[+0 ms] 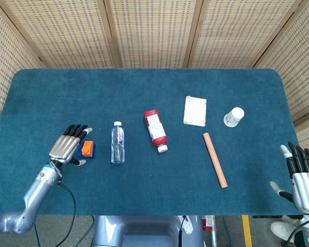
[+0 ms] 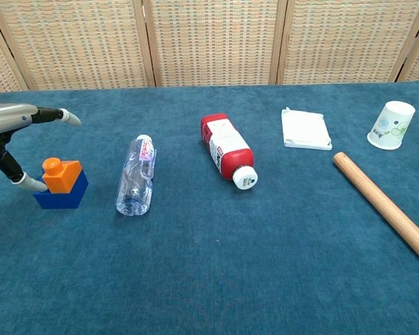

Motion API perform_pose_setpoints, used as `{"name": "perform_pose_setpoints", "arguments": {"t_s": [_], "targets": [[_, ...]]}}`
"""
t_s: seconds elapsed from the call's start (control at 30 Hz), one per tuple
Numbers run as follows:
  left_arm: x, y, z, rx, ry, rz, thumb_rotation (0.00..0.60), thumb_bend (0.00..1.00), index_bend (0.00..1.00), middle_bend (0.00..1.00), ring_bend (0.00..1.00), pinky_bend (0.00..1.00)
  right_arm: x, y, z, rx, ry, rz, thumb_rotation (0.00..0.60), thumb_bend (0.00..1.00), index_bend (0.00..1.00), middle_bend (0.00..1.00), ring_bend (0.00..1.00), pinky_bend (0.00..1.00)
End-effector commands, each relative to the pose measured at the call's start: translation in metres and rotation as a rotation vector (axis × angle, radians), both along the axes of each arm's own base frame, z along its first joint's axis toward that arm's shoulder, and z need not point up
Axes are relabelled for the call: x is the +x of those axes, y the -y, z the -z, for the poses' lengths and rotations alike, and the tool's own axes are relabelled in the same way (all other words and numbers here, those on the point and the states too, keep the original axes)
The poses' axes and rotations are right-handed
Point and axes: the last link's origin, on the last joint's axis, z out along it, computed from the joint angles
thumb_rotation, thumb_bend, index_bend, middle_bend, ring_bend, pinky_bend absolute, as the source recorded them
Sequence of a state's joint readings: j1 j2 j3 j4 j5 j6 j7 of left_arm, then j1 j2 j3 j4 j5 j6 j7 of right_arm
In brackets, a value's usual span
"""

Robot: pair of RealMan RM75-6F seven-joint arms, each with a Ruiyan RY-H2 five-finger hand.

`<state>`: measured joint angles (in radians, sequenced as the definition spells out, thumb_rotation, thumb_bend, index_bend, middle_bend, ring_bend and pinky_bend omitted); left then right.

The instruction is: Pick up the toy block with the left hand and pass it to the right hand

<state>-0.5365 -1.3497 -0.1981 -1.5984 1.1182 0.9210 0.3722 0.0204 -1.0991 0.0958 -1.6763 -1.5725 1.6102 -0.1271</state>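
The toy block (image 1: 87,150) (image 2: 61,185) is an orange piece stacked on a blue base, lying on the blue table cloth at the left. My left hand (image 1: 68,146) (image 2: 14,125) hovers just left of and over it, fingers spread, holding nothing; a thumb tip reaches the block's left side in the chest view. My right hand (image 1: 302,176) hangs off the table's right front corner, fingers extended and apart, empty. The chest view does not show it.
A clear water bottle (image 1: 118,142) lies right of the block. Further right lie a red bottle with a white cap (image 1: 155,129), a white flat box (image 1: 194,111), a wooden rod (image 1: 215,159) and a paper cup (image 1: 234,117).
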Motion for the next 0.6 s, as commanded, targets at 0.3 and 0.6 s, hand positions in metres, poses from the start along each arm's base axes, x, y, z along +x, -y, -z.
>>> {"name": "perform_pose_setpoints", "arguments": {"t_s": [0.3,0.6], "targets": [[-0.006,-0.008,0.013,-0.001,-0.015,-0.047,0.600,0.11,0.15,0.15,0.00,0.00,-0.001,0.000,-0.001,0.004,0.013,0.001,0.600,0.00,0.00,0.00,0.00,0.00],[-0.008,-0.015,0.026,0.014,0.015,-0.069,0.600,0.13,0.27,0.27,0.00,0.00,-0.002,0.001,-0.001,0.006,0.020,0.006,0.600,0.00,0.00,0.00,0.00,0.00]]}}
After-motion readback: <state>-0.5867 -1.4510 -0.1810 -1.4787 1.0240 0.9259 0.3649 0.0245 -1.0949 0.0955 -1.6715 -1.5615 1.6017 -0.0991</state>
